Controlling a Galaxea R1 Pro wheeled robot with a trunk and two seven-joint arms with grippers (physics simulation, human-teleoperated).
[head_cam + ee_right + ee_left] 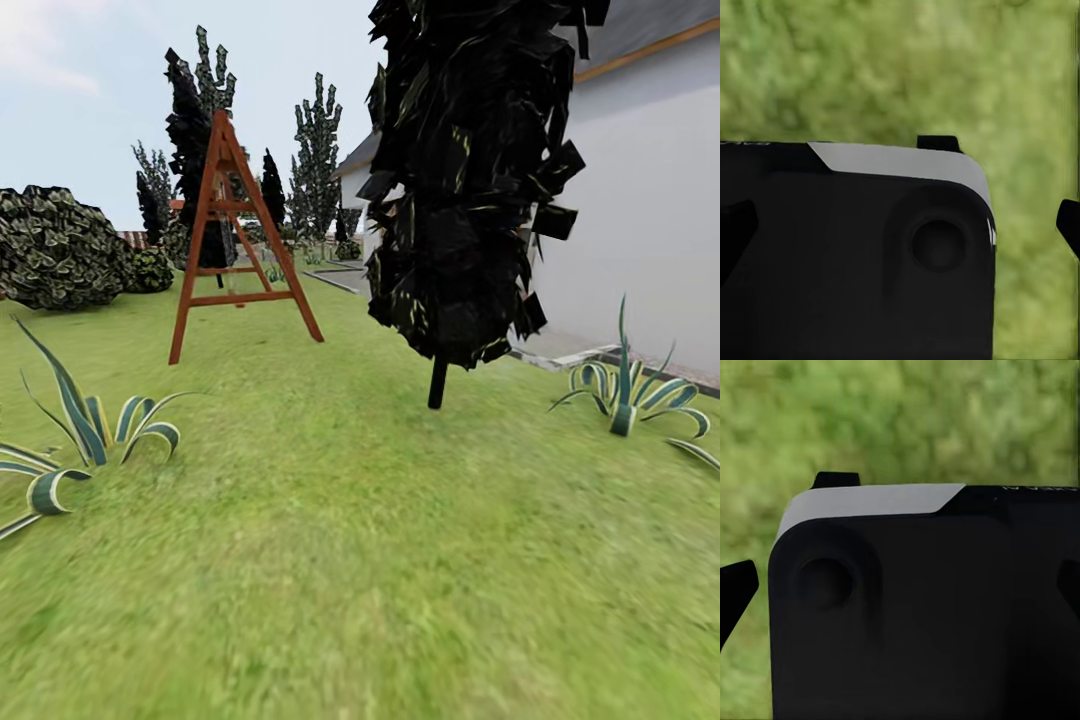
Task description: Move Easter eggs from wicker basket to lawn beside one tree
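Here the lawn (400,560) spreads wide and green under the head view, and it is the task's thing that shows most plainly. On it, a little right of the middle, stands a narrow black conifer (470,170) on a thin dark stem, quite near and blocking much of the white house wall (640,220) behind it. A paved strip (560,350) runs along the foot of that wall. Just beside it a striped agave plant (625,390) grows, and a second agave (80,440) sits at the left edge of the grass. Farther back on the left stands a red-brown wooden A-frame (235,240), with a round leafy bush (55,245) to its left and more dark conifers (315,160) behind.

In both wrist views blurred grass lies behind a dark housing. The left pincer (787,532) shows perhaps two black tips, the right pincer (1005,180) the same; whether either is open or closed I cannot tell.
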